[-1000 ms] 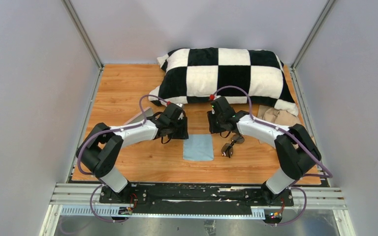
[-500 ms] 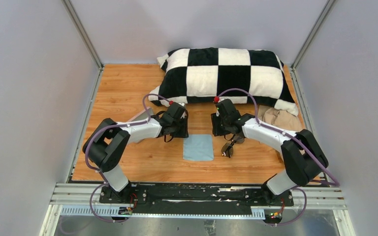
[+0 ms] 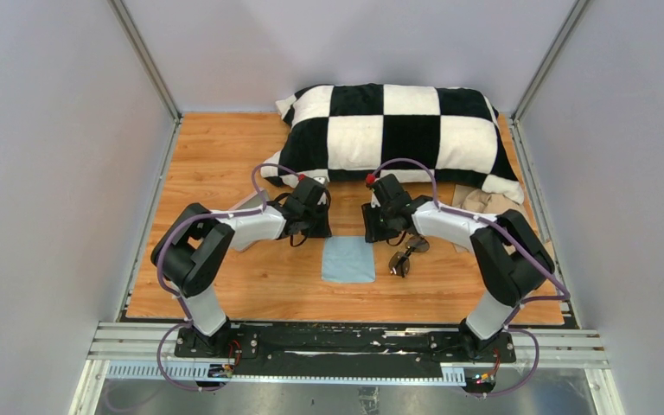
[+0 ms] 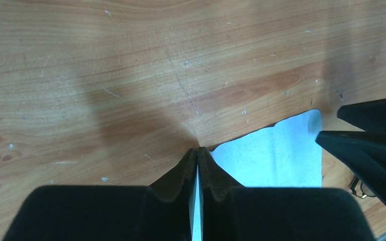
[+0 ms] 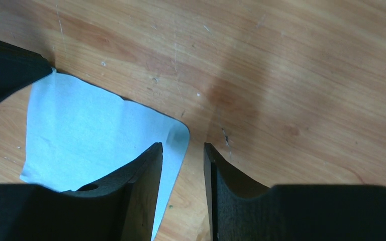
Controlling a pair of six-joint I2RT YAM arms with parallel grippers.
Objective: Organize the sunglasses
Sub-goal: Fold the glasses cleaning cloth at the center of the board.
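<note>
Near right end effector (image 5: 183, 145), sunglasses (image 3: 405, 257)

The wooden surface (image 3: 216, 156) carries a light blue cloth (image 3: 349, 259) near its middle. Just right of the cloth lie the sunglasses (image 3: 405, 257). Beyond the cloth, along the far edge, rests a black-and-white checkered pillow (image 3: 398, 134). Farther left of the cloth sits a pinkish-grey case (image 3: 484, 203).

My L claw (image 4: 197, 152) has pinched shut on the far-L corner of the blue cloth (image 4: 276, 155); it was open a sec ago. My R claw (image 5: 183, 148) slid a bit L, to the cloth's far-R corner. Both elbows swung inward.
</note>
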